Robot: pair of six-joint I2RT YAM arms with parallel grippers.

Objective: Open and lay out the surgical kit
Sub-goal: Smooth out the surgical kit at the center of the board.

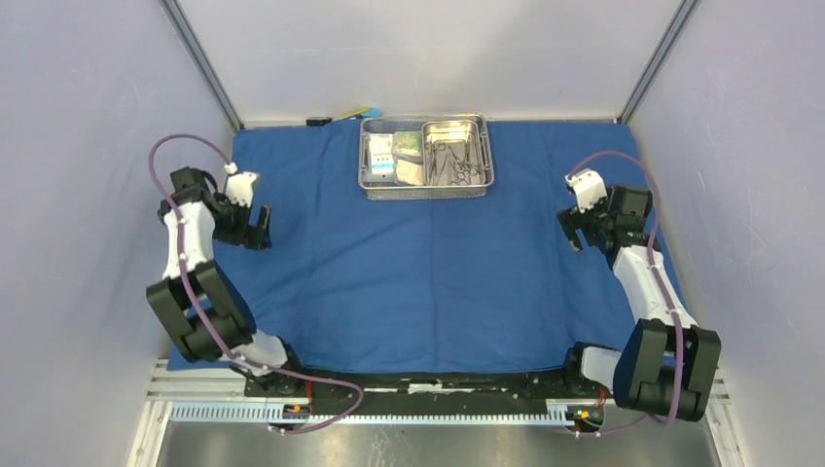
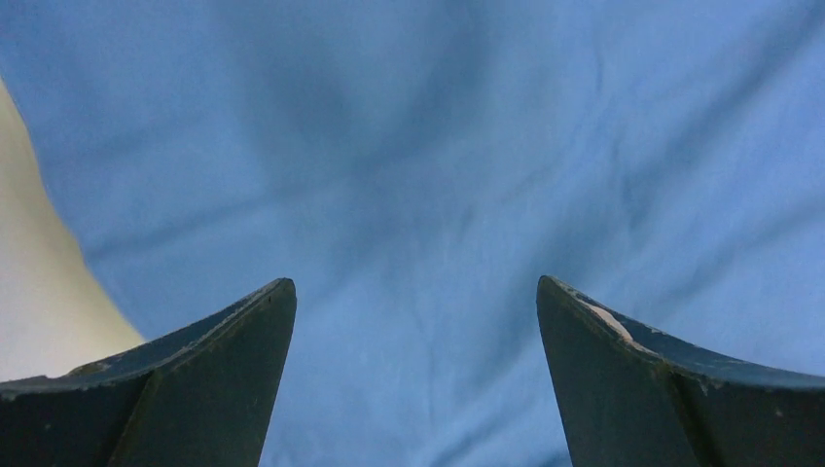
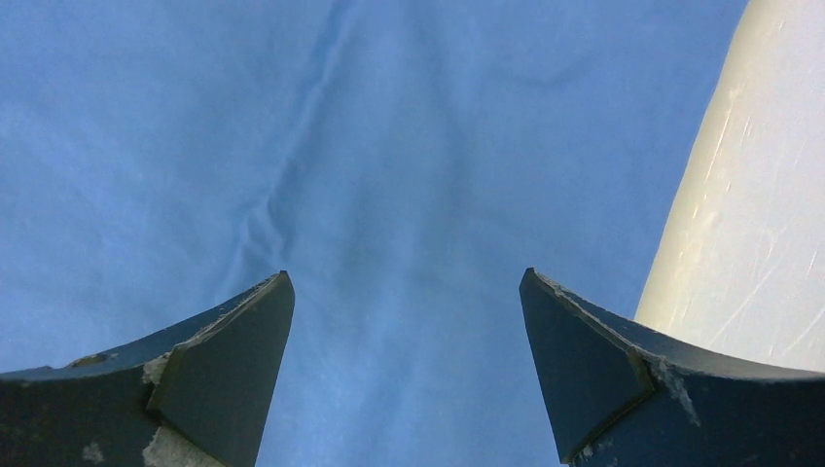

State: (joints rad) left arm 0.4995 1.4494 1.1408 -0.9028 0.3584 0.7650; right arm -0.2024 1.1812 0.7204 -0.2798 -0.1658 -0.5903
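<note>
Both grippers stood empty, fingers apart: your left gripper at nine o'clock, right gripper at three, over the spread blue cloth. The tray sat at twelve, still loaded. A low reach risked snagging the cloth and dragging the tray.

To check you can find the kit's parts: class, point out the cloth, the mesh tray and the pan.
Cloth [image 1: 418, 282]: top view, bare middle of the spread cloth.
Mesh tray [image 1: 425, 194]: top view, its near rim.
Pan [image 1: 453, 130]: top view, bare floor at its far end.
</note>
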